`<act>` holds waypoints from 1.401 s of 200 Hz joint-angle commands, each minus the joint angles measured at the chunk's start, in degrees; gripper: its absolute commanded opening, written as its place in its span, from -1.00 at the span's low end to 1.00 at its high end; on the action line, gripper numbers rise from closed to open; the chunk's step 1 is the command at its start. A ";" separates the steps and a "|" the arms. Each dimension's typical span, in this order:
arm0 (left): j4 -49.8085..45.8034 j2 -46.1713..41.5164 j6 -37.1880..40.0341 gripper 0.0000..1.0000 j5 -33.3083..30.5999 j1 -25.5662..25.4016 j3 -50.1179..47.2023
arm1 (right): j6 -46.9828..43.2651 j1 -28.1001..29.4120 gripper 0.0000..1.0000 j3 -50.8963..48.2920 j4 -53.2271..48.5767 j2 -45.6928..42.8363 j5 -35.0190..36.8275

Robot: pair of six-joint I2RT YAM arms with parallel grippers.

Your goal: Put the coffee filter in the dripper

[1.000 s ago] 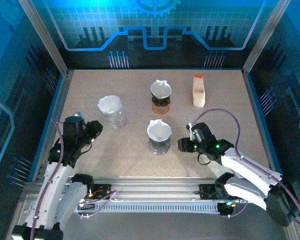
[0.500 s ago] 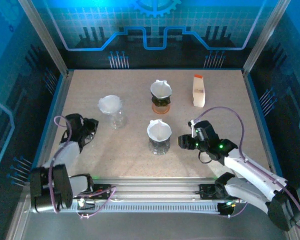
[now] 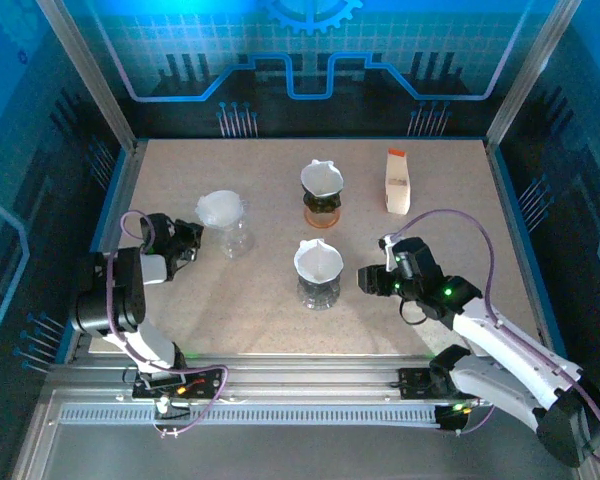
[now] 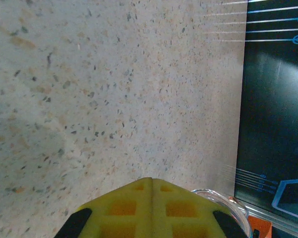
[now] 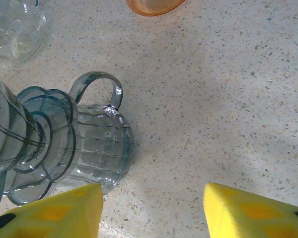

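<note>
checking progress: we find a white coffee filter [image 3: 220, 207] seated in the clear glass dripper [image 3: 236, 240] at the left of the table [image 3: 450, 250]. the orange-based dripper [image 3: 322, 208] at the back and the smoky ribbed dripper [image 3: 317, 288] in front are lined with white paper too. we judge the placement done; the left arm is still moving in on the clear glass dripper

left gripper [image 3: 185, 240] sits just beside the clear glass dripper, clenched on nothing. right gripper [image 3: 365, 283] hangs near the smoky ribbed dripper, jaws parted, nothing between them. a pale upright pack [image 3: 397, 182] stands apart at back right; we cannot tell its contents

views: overhead gives the paper in each cone. left wrist adds the yellow pads [image 4: 124, 208] pressed flat together, a glass rim [image 4: 223, 203] beside them. right wrist adds the ribbed dripper's handle [image 5: 97, 75] and bare table between its two pads
</note>
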 commanded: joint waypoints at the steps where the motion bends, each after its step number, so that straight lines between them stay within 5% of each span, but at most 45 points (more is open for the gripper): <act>1: 0.97 -0.06 -0.03 -1.00 -0.33 -2.20 2.86 | -0.67 -0.96 0.13 1.41 -1.02 -0.39 1.10; 27: -5.99 -1.35 2.40 -1.00 -4.19 -5.66 5.68 | -0.30 -1.05 0.13 0.70 0.01 0.20 0.88; 112: -2.37 3.04 1.20 -1.00 -3.17 -6.42 5.42 | -0.73 -1.75 0.13 -0.07 -0.60 -1.06 0.81; 154: 5.31 8.84 0.24 -1.00 3.16 -6.43 6.49 | -0.73 -1.91 0.13 -0.09 -0.76 -0.95 0.71; 280: 15.24 14.15 -2.87 -1.00 3.53 -14.32 4.91 | -0.41 -1.95 0.13 0.26 -0.11 -0.21 0.19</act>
